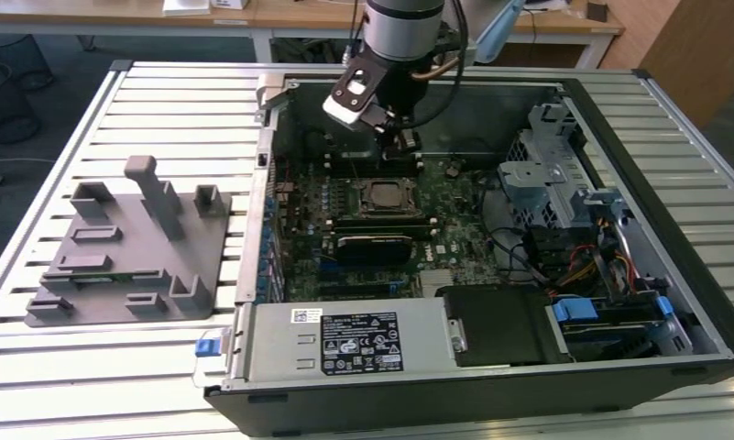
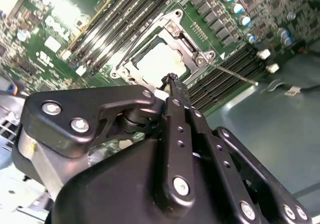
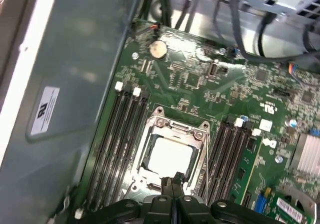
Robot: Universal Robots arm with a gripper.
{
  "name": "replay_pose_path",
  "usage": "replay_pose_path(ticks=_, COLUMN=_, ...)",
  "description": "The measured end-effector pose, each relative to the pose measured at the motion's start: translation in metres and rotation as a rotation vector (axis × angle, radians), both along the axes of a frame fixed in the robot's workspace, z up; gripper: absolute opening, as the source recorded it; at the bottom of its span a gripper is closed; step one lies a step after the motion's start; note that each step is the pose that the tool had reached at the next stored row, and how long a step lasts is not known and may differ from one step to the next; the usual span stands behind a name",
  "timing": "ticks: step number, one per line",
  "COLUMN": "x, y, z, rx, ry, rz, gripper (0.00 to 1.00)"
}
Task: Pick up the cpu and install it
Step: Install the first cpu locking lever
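The cpu (image 3: 170, 156) lies flat inside the metal-framed socket (image 3: 156, 122) on the green motherboard, its pale shiny top facing up. It also shows in the second wrist view as the cpu (image 2: 157, 59) and in the exterior view as the cpu (image 1: 383, 194). My gripper (image 3: 173, 180) hangs above the socket's edge with its two black fingers pressed together and nothing visible between them. In the exterior view my gripper (image 1: 402, 142) sits just beyond the socket, toward the back of the open computer case (image 1: 254, 275). The socket's thin wire lever (image 2: 235, 74) stands beside the frame.
Rows of memory slots (image 3: 117, 144) flank the socket on both sides. A drive cage and cable bundle (image 1: 563, 197) fill the case on the exterior view's right, and the power supply (image 1: 342, 341) sits at the front. A grey fixture (image 1: 128, 252) rests on the slatted table at the exterior view's left.
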State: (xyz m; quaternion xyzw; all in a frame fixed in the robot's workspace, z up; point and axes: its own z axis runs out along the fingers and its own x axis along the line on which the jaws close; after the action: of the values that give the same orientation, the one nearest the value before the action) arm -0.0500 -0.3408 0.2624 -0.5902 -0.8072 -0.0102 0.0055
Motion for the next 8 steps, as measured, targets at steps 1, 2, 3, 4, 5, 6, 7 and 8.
replay_pose_path(ticks=1, x=0.0000, y=0.0000, z=-0.0001, rx=-0.0002, ry=0.0000, rz=0.019, gripper=0.11)
replay_pose_path(ticks=2, x=0.0000, y=0.0000, z=-0.0002, rx=-0.0003, ry=0.0000, rz=0.037, gripper=0.11)
replay_pose_path(ticks=3, x=0.0000, y=0.0000, z=-0.0002, rx=-0.0003, ry=0.0000, rz=0.055, gripper=0.11)
replay_pose_path(ticks=4, x=0.0000, y=0.0000, z=-0.0003, rx=-0.0004, ry=0.0000, rz=0.073, gripper=0.11)
replay_pose_path(ticks=5, x=0.0000, y=0.0000, z=-0.0003, rx=-0.0004, ry=0.0000, rz=0.091, gripper=0.11)
replay_pose_path(ticks=6, x=0.0000, y=0.0000, z=-0.0004, rx=-0.0003, ry=0.0000, rz=0.109, gripper=0.11)
replay_pose_path(ticks=7, x=0.0000, y=0.0000, z=-0.0005, rx=-0.0003, ry=0.0000, rz=0.127, gripper=0.11)
replay_pose_path(ticks=8, x=0.0000, y=0.0000, z=-0.0005, rx=-0.0003, ry=-0.0001, rz=0.147, gripper=0.11)
